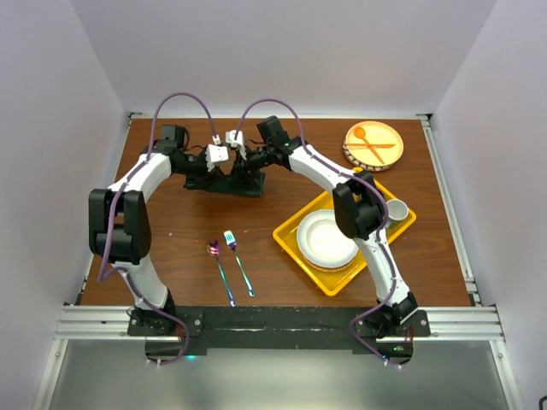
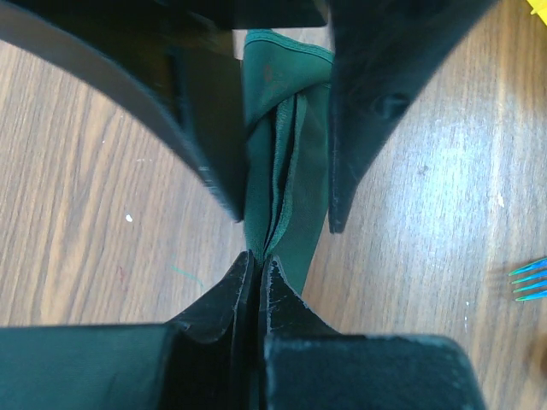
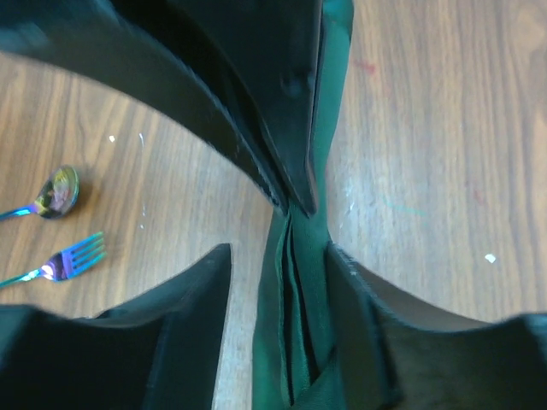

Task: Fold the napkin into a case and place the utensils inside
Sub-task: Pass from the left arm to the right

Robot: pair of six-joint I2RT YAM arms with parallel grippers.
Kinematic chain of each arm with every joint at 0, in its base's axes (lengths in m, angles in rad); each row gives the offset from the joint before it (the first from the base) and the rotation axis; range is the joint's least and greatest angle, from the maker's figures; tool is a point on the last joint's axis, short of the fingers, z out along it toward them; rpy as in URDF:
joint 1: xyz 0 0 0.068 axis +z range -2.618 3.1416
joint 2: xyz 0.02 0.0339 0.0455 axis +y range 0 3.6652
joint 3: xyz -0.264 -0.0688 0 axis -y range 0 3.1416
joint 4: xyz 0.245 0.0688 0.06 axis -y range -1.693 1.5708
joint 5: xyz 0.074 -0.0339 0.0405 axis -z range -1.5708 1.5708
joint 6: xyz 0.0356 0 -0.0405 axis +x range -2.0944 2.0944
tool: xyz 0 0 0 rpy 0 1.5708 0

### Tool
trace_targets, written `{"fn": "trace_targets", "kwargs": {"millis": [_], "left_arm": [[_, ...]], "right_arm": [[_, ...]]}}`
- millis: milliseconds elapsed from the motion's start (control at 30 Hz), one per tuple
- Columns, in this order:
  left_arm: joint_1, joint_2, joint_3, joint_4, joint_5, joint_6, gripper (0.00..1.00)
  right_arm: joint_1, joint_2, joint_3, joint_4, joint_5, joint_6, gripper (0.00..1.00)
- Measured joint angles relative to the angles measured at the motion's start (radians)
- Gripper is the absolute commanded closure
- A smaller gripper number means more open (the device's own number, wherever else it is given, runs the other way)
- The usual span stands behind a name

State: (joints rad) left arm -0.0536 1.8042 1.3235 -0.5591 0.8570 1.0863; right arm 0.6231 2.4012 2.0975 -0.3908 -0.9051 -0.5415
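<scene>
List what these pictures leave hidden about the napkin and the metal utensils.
1. Napkin fold shape: in the top view, both wrists cover most of it; the wrist views show only a strip between the jaws.
2. Spoon and fork handles: in the right wrist view, cut off by the left edge.
3. Left wrist view: only the fork's tines show, at the right edge.

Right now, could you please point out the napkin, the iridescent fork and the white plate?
napkin (image 2: 286,166), left wrist view, bunched folds.
iridescent fork (image 3: 84,250), right wrist view, tines.
white plate (image 1: 327,238), top view, bare centre.
</scene>
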Motion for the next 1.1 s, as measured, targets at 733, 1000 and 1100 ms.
{"fn": "trace_targets", "kwargs": {"millis": [733,1000,1100], "left_arm": [[0.078,-0.084,-0.014,0.061,0.036,-0.266,0.01],[0.192,-0.2,-0.053,0.144,-0.006,-0.531,0.0],[0.216,-0.243,-0.098,0.176,-0.042,-0.617,0.0]], "right_arm": [[0.0,0.002,-0.011,0.047,0.262,-0.022,1.0],[0.023,-0.002,-0.109,0.219,0.488,-0.15,1.0],[0.054,-0.002,-0.209,0.284,0.558,-0.241,1.0]]}}
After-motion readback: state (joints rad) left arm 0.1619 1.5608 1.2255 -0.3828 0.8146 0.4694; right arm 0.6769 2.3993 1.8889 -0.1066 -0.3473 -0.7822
